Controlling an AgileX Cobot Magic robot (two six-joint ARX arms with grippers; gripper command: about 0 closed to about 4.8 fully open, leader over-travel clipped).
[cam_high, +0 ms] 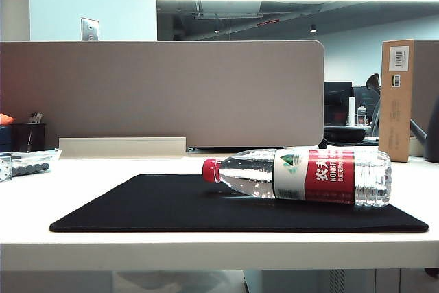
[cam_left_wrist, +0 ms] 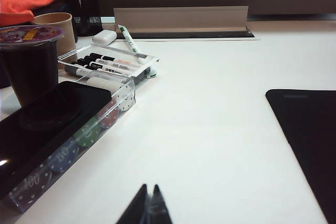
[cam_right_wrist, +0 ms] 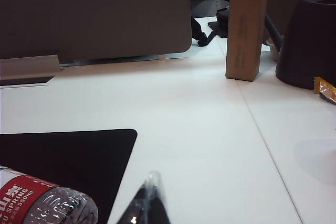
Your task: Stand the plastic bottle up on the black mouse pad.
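The plastic bottle (cam_high: 302, 175) lies on its side on the black mouse pad (cam_high: 151, 204), red cap pointing left, label facing the camera. Its base end (cam_right_wrist: 47, 205) also shows in the right wrist view on the pad (cam_right_wrist: 68, 153). My right gripper (cam_right_wrist: 152, 178) is shut and empty, well above the white table just beside the pad's edge, apart from the bottle. My left gripper (cam_left_wrist: 149, 187) is shut with nothing in it, over bare table well away from the pad's edge (cam_left_wrist: 304, 129). Neither arm shows in the exterior view.
Near the left gripper a clear case of markers and dotted discs (cam_left_wrist: 100, 98), a dark phone (cam_left_wrist: 42, 129), a sealed cup (cam_left_wrist: 29, 61). A cardboard box (cam_right_wrist: 245, 24) and dark rounded object (cam_right_wrist: 310, 40) stand on the right. A grey partition (cam_high: 161, 94) runs behind.
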